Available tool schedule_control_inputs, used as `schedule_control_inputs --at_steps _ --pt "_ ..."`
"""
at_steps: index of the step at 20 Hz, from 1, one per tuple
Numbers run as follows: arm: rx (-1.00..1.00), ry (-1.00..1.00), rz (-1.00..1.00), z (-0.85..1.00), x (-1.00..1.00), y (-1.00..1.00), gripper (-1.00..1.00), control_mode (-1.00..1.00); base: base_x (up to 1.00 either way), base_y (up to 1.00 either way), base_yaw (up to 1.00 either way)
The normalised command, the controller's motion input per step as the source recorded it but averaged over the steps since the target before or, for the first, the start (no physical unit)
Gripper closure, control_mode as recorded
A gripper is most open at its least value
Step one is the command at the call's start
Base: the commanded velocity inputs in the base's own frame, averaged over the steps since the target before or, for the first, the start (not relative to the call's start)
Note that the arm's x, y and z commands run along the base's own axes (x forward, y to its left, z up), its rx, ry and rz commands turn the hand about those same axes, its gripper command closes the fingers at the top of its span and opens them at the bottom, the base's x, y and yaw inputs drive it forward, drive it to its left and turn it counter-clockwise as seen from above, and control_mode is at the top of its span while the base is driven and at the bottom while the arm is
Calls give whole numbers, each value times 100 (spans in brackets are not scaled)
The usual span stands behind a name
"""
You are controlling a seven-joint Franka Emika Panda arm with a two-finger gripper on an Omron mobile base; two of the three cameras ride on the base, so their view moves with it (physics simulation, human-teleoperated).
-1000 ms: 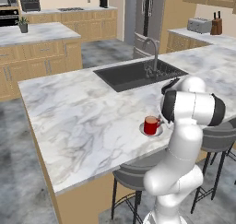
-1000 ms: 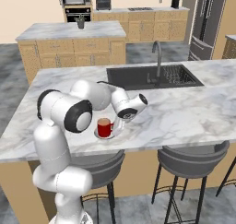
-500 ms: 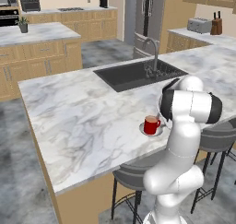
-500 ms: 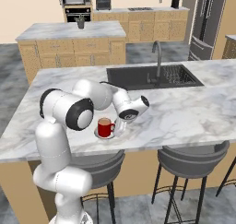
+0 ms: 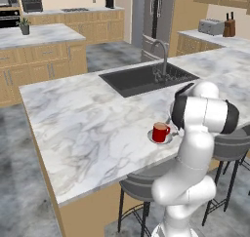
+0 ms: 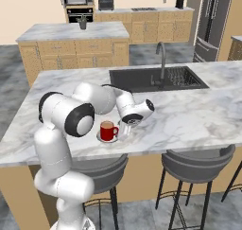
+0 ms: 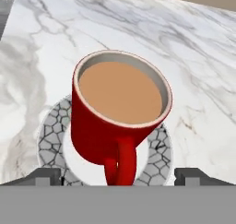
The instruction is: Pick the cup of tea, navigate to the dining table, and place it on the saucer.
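Between spread tool tips: cup of tea; on saucer

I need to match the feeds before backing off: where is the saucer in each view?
Left base view: the saucer is right of centre, under the cup of tea.
Right base view: left of centre, under the cup.
Hand view: low centre, ringing the cup.
Shared landmark: the cup.
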Motion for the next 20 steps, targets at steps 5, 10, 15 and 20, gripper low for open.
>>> schedule_control_inputs --at_steps 5,10,15,20 --pt "0 -10 0 40 -38 0 -100 -100 0 0 0" --pt "0 -9 0 73 -35 0 -100 -100 0 0 0" --pt "-1 -16 0 79 -51 0 -100 -100 0 0 0" --pt "-1 -14 0 74 -59 0 -100 -100 0 0 0"
